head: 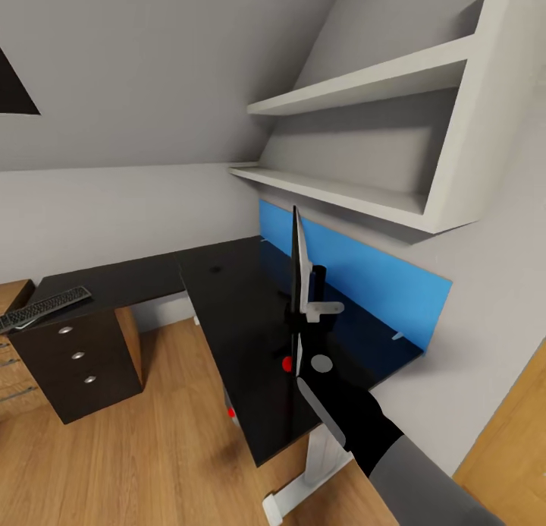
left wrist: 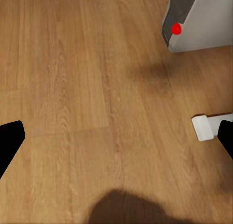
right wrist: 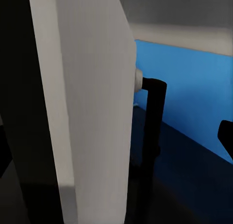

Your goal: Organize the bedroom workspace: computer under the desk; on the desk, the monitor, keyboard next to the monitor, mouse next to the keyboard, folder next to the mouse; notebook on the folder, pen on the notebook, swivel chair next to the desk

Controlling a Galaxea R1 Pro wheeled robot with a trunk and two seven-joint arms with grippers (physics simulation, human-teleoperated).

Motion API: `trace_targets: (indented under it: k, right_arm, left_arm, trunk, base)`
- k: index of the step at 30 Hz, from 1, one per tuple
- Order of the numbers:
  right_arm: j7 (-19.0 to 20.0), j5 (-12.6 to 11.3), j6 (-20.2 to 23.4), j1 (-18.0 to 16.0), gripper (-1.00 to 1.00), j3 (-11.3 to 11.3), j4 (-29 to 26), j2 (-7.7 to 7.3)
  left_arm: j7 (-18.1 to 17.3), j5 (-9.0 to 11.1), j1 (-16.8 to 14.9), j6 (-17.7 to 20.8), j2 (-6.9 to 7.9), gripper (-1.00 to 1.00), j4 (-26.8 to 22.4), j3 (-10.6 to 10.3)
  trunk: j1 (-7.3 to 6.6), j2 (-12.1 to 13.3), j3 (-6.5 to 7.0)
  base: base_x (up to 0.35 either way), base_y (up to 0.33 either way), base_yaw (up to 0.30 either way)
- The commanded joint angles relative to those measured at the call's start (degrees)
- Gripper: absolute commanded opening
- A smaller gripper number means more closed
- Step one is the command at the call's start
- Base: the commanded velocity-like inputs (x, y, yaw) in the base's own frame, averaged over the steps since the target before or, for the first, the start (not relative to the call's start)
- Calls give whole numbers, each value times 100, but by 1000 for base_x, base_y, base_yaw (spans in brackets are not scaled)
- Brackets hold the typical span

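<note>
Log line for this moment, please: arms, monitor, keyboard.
right gripper: at monitor edge, grip unclear | monitor: on desk, edge-on to head view | keyboard: far desk end, above drawers | left gripper: open over floor

desk (head: 227,283): black top | monitor (head: 298,275) upright on it | keyboard (head: 44,307) at far end

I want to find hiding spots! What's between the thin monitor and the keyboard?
In the head view, only bare black desk top lies between the thin edge-on monitor and the flat black keyboard.
</note>
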Motion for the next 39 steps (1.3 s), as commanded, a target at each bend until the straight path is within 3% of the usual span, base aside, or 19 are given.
trace_targets:
  k: [1, 39]
  right_arm:
    - [-41, -17, 35, -7, 100, 18, -7, -2]
    - [-39, -17, 39, -7, 100, 21, -2, -7]
  left_arm:
    - [11, 22, 3, -5, 1, 100, -11, -9]
    - [11, 17, 3, -145, 1, 100, -11, -10]
  trunk:
    - [2, -6, -7]
    - [2, -6, 39]
  base:
    - [0, 0, -18]
    - [0, 0, -26]
